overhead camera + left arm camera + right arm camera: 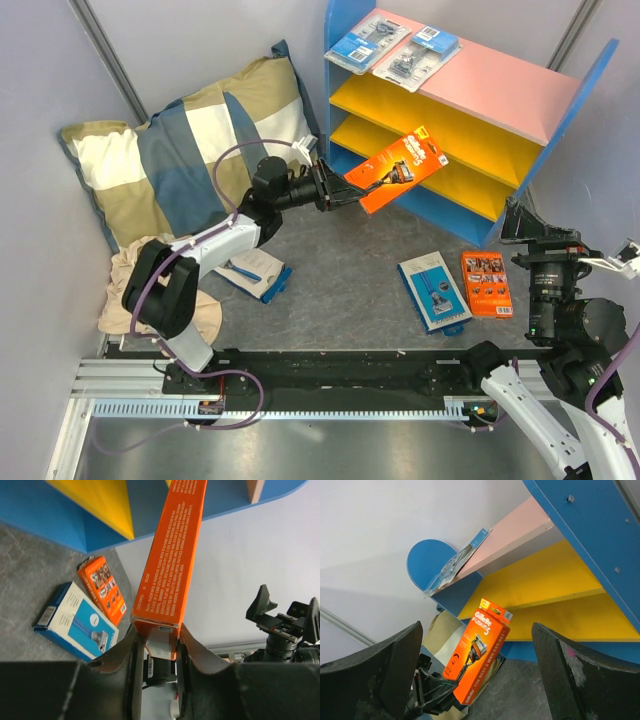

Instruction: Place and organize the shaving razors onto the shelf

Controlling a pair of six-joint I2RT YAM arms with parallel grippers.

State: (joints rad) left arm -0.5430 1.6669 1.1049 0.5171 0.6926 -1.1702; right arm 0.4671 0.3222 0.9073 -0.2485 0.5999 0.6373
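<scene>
My left gripper [337,192] pinches the lower end of the orange razor box [400,163], held in the air just before the shelf [500,85], so I judge next I must reach forward, lay it on a yellow board [440,125] and release.

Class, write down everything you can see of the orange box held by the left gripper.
The orange box is a slim cardboard pack printed with Gillette Fusion5, a razor picture and small print on its side. The left gripper pinches its lower end, holding it tilted in the air before the yellow boards of the shelf. Nothing else appears to touch it.
</scene>
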